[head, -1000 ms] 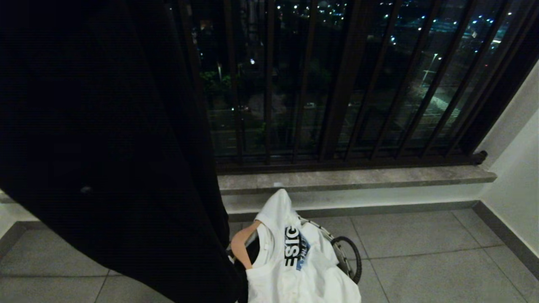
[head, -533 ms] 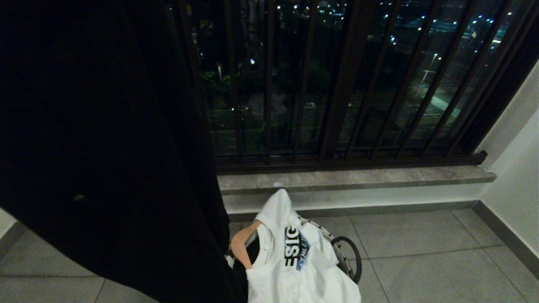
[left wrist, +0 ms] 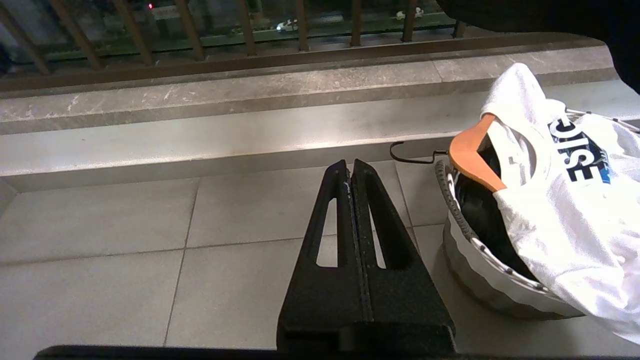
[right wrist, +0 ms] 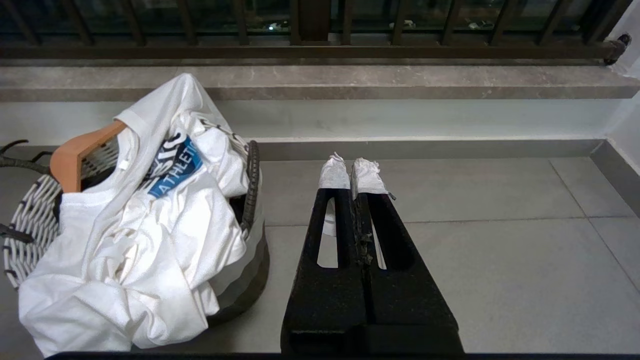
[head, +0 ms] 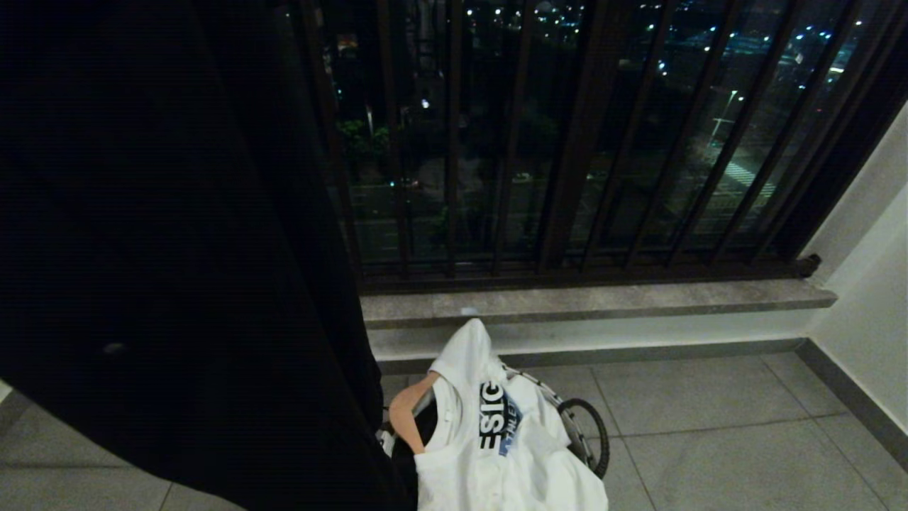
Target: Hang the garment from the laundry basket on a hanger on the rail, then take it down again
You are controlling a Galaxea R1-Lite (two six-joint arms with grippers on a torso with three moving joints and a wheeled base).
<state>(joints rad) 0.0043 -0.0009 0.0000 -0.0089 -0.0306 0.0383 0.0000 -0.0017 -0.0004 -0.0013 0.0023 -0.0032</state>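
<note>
- a white t-shirt point(head: 496, 454) with a dark printed logo is spilling over the near rim of the laundry basket point(right wrist: 30, 220), which is sitting on the floor near the middle of the balcony.
- it is already draped on a wooden hanger point(left wrist: 472, 157), whose wire hook point(left wrist: 407, 152) is poking out over the basket's left side.
- the cloth is looking light, soft and floppy; the stiff hanger shoulder or its hook is likely offering the surest hold.
- the left gripper point(left wrist: 352, 167) is hovering just left of the basket, fingers pressed together, holding nothing.
- the right gripper point(right wrist: 352, 170) is hanging to its right, taped tips likewise closed and empty.
- grey floor tiles point(head: 709, 440) are running out to a stone ledge point(head: 603, 301) under dark railing bars point(head: 567, 142), with city lights beyond.
- a black hanging cloth point(head: 163, 248) is filling the left.
</note>
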